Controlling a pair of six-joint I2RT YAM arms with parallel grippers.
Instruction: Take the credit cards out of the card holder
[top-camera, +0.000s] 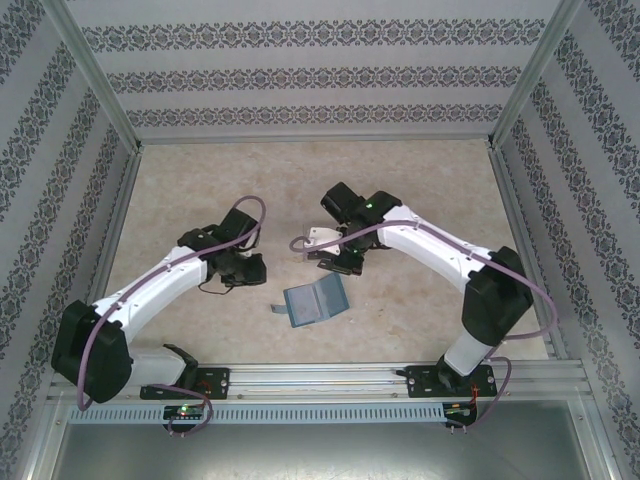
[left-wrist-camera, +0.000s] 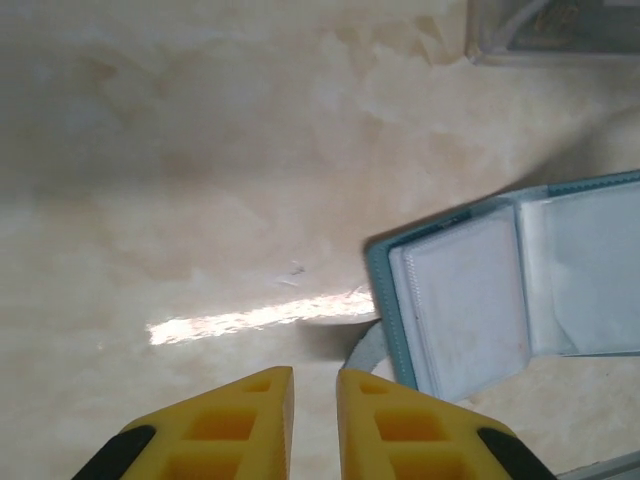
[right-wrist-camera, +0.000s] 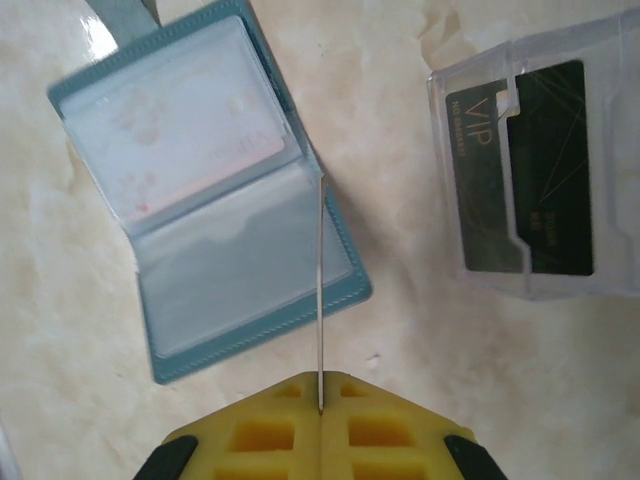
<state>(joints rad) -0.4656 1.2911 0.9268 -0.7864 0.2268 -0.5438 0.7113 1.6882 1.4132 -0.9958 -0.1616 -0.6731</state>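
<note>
Yellow right gripper (right-wrist-camera: 320, 392), at the bottom edge of its wrist view, is clamping shut on a thin card (right-wrist-camera: 320, 290). That card is showing edge-on, a pale line running up the middle of the frame. Its far end is crossing the right edge of the blue wallet (right-wrist-camera: 240, 270); cannot tell whether the two are touching. Wallet is lying open and flat in the upper left of that frame. A pinkish-white card (right-wrist-camera: 185, 130) is sitting in its upper clear pocket. Clear tray (right-wrist-camera: 615, 150) is lying in the upper right, apart from the wallet, holding a dark card (right-wrist-camera: 545, 170) marked VIP.

Left gripper (left-wrist-camera: 315, 390), at the bottom of its own wrist view, is standing slightly apart with nothing between the fingers. It is pointing at bare table (left-wrist-camera: 200, 150), with the wallet's corner just to the right. Overhead, the wallet is lying at frame centre between the two arms.
</note>
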